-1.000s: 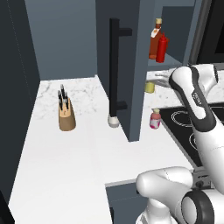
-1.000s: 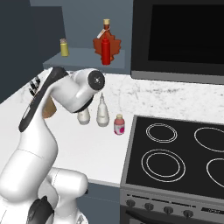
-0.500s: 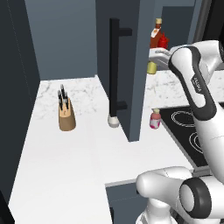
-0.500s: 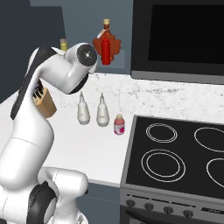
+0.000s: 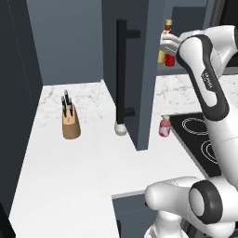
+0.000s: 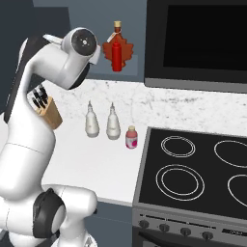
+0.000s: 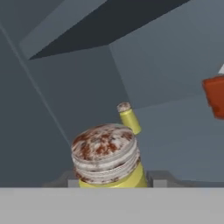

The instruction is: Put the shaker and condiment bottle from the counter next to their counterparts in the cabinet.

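My white arm (image 5: 204, 69) reached up from the lower right into the open tall dark blue-grey cabinet (image 5: 139, 69), whose door carried a long vertical black bar handle (image 5: 122, 69). At my wrist a small yellow cylinder (image 5: 161, 56) sat beside a red bottle (image 5: 170, 60), below a taller tan-stoppered bottle (image 5: 167, 29). On the white marble-veined counter (image 5: 65, 172) stood a wooden knife block (image 5: 70, 122), a pale round-based bottle (image 5: 121, 129) at the door's foot, and a pink tan-capped jar (image 5: 164, 126) beside the black cooktop (image 5: 197, 139).

Domestic kitchen, rendered. Evidenced by marble-veined counter (image 5: 83, 153), black glass cooktop (image 6: 193, 173) with ring burners and front knobs, knife block (image 5: 70, 122), tall dark cabinet (image 5: 135, 56), seasoning bottles (image 6: 101, 123) on worktop.
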